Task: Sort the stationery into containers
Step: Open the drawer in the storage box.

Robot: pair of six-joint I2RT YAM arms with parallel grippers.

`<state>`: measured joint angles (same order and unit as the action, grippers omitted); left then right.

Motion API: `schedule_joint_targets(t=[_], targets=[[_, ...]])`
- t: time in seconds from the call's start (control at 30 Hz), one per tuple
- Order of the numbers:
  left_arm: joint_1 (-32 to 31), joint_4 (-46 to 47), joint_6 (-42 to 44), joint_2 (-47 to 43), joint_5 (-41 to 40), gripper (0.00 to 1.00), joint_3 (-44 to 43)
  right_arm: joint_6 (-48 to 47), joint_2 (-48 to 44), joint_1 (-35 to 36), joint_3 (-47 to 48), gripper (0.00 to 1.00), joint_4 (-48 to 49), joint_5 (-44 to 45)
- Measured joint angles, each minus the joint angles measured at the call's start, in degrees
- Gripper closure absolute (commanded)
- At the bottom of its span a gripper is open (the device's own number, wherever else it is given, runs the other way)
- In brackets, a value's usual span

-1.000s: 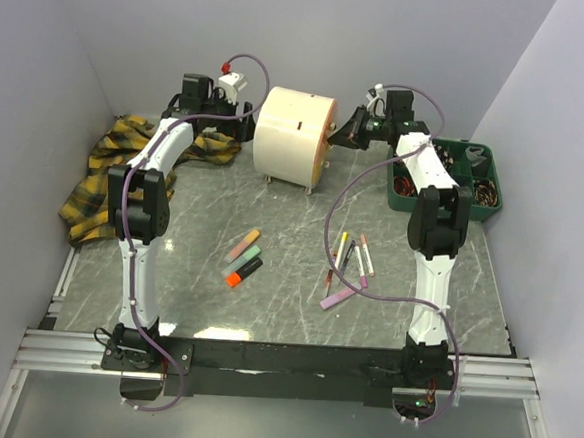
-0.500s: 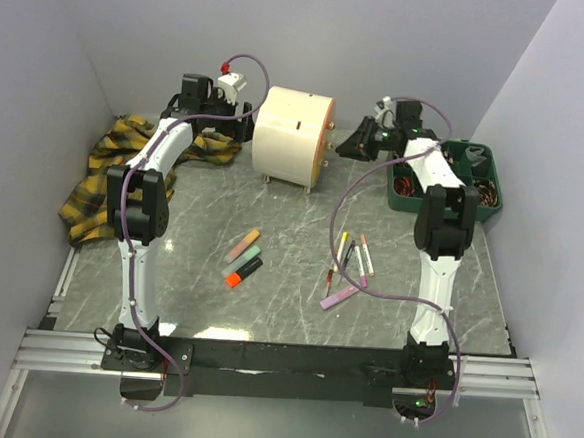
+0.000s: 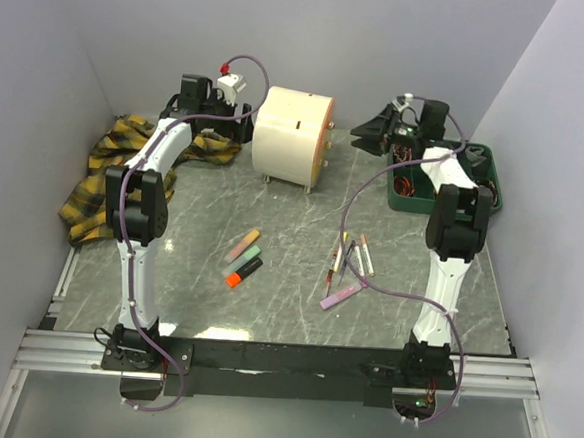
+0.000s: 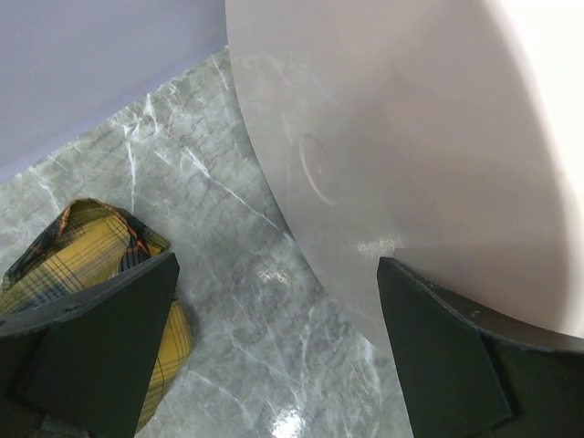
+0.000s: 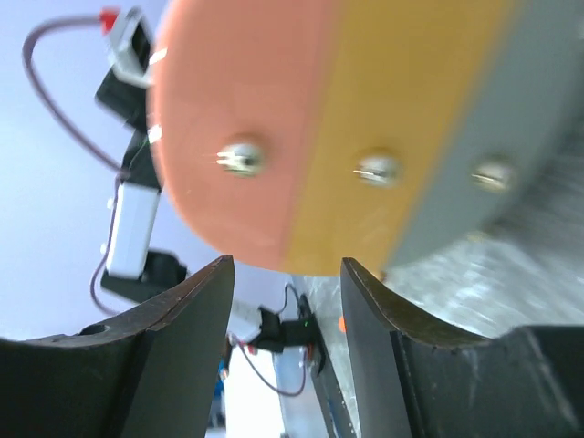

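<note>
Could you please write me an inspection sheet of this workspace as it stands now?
Surface: grey marble-patterned table, no spills seen.
Job's things: three highlighters lie left of centre; thin pens and a pink highlighter lie right of centre; cream cabinet stands at the back, orange drawer front facing the right claw; green tray at the far right.
Clutter: plaid cloth bunched at the left edge.
Grippers: left claw open beside the cabinet's back; right claw open, holding nothing, off the drawer front.
Cables: purple cable loops over the pens.
Surroundings: plain grey walls.
</note>
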<state>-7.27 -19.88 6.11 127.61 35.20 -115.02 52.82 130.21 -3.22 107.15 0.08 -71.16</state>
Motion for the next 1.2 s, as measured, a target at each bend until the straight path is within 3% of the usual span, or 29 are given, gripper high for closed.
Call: schedule_joint_targets(t=[0.3,1.2], targets=[[0.00,-1.20,1.31,-2.36,-0.63,0.02,1.25,3.30,0.09,4.15,3.26,0.46,4.22,-2.21],[0.00,-2.16,2.25,-2.64,-2.14,0.01,2.27,0.44,1.90,6.88,8.81,0.48,0.26,1.36]])
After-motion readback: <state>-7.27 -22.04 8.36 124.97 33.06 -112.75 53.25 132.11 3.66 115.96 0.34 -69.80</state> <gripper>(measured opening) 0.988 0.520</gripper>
